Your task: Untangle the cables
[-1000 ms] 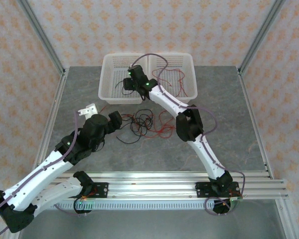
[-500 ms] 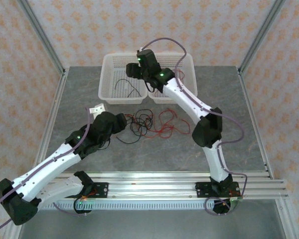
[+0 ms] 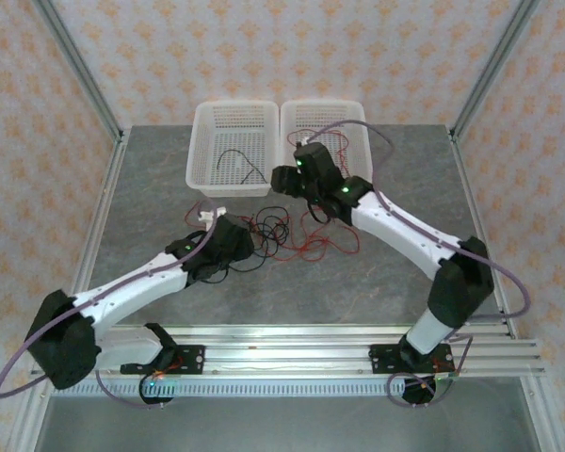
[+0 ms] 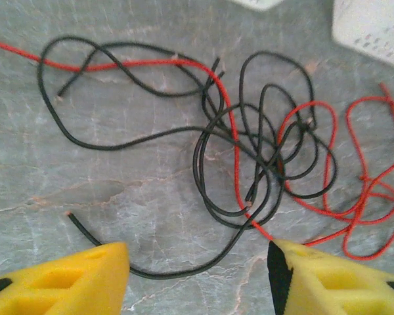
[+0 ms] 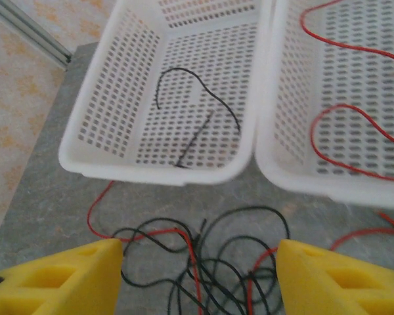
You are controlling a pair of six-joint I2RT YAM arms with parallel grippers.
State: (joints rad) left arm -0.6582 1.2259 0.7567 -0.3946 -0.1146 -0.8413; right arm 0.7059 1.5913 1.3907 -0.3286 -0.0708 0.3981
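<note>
Since the earlier frame the right arm has swung out of the left basket (image 3: 200, 169) and back over the tabletop (image 3: 141, 198), while the left arm has reached forward to the tangle of cables (image 3: 284, 234). One black cable (image 5: 213, 98) lies in the left basket and a red cable (image 5: 318, 118) in the right basket (image 5: 315, 184); the remaining red and black strands sit knotted on the tabletop just in front of both baskets. The left end effector (image 4: 197, 262) hangs low over the tangle's near edge, its jaws apart and gripping nothing, with a black loop lying on the stone between them. The right end effector (image 5: 200, 262) hovers above the far side of the same tangle, released and empty. We judge the main risk to be a mixed pinch: a red strand runs right up to one left fingertip, so closing here could trap red and black together. Even a clean grip on the black loop could drag the whole clump, since that strand threads through several others. With both end effectors near the same knot, we also see a chance of them bumping.
</note>
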